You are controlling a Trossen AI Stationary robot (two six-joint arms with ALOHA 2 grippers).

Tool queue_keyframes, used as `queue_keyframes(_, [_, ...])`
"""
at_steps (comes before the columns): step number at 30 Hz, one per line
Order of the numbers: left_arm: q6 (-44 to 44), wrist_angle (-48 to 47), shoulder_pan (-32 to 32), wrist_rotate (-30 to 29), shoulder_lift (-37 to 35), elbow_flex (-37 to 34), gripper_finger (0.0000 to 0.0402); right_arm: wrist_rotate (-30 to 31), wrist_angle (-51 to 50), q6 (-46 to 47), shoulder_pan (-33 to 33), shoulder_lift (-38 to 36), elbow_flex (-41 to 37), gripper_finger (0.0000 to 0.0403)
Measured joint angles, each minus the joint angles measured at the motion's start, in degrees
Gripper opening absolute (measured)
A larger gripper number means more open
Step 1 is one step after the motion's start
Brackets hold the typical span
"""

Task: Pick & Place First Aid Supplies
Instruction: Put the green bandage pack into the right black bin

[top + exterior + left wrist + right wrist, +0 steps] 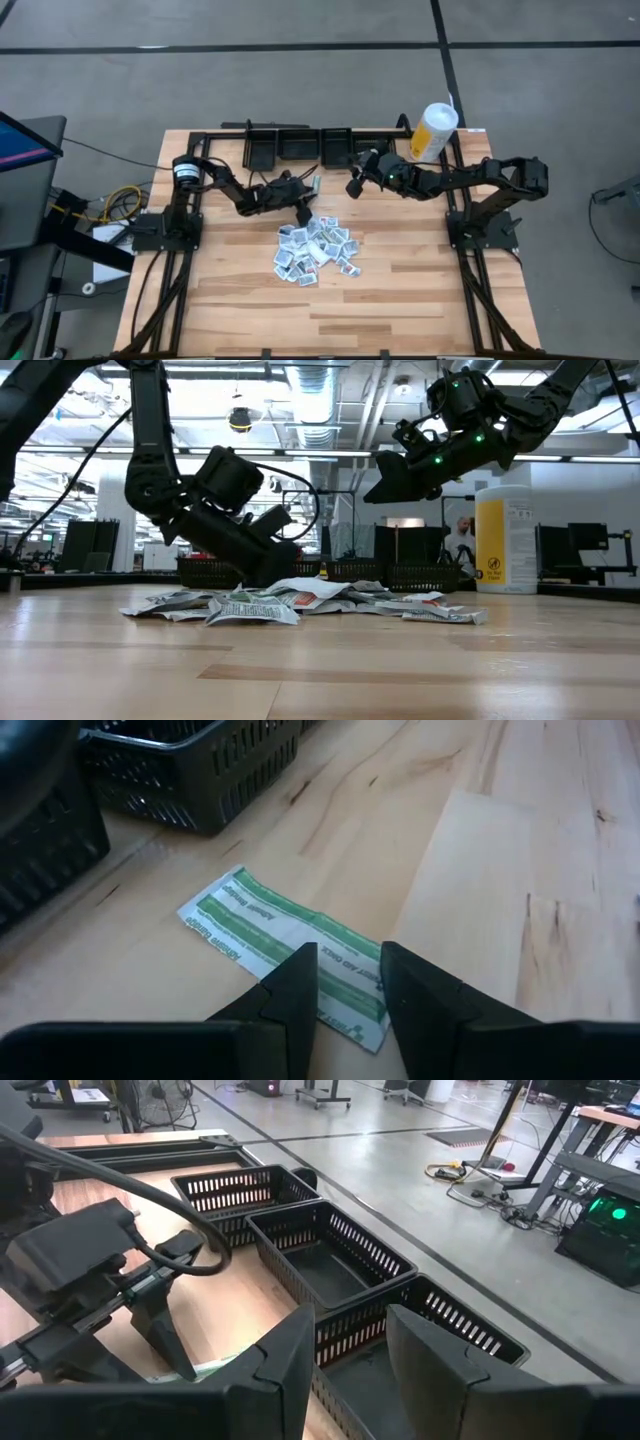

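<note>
The first aid supplies, several small white packets, lie in a loose pile [315,250] [300,600] on the wooden table's middle. One green-striped packet [280,940] [315,186] lies flat on the table apart from the pile, toward the far edge. My left gripper [350,995] [305,198] hangs low over this packet's near end, its fingers a little apart, one on either side. My right gripper [352,185] [385,485] [350,1335] hovers open and empty well above the table, near the far baskets. My left gripper comes slanting down from the table's left, with its fingertips [300,985] over the green-striped packet's near end [360,1010]. Whether the tips touch the packet I cannot tell. The packet lies flat on the wood.
Four black mesh baskets [300,148] [190,770] [320,1260] stand in a row along the far edge. A tall white-and-yellow canister [435,130] [505,540] stands at the far right. Bare wood [330,310] stretches from the pile to the near edge.
</note>
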Motion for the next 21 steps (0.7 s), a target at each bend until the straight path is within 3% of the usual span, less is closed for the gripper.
queue_keyframes(6, [-1.2,-1.9,0.0,0.2,0.0,0.0,0.008,0.0,0.0,0.0,0.0,0.0,0.0,0.0122])
queue_keyframes(14, [-1.1,-2.5,-0.1,0.5,0.1,-0.1,0.001,0.0,-0.3,0.0,0.0,0.0,0.0,0.0122])
queue_keyframes(21, [-1.1,-2.5,-0.1,0.5,0.2,-0.1,0.0007,0.0,-0.3,0.0,0.0,0.0,0.0,0.0122])
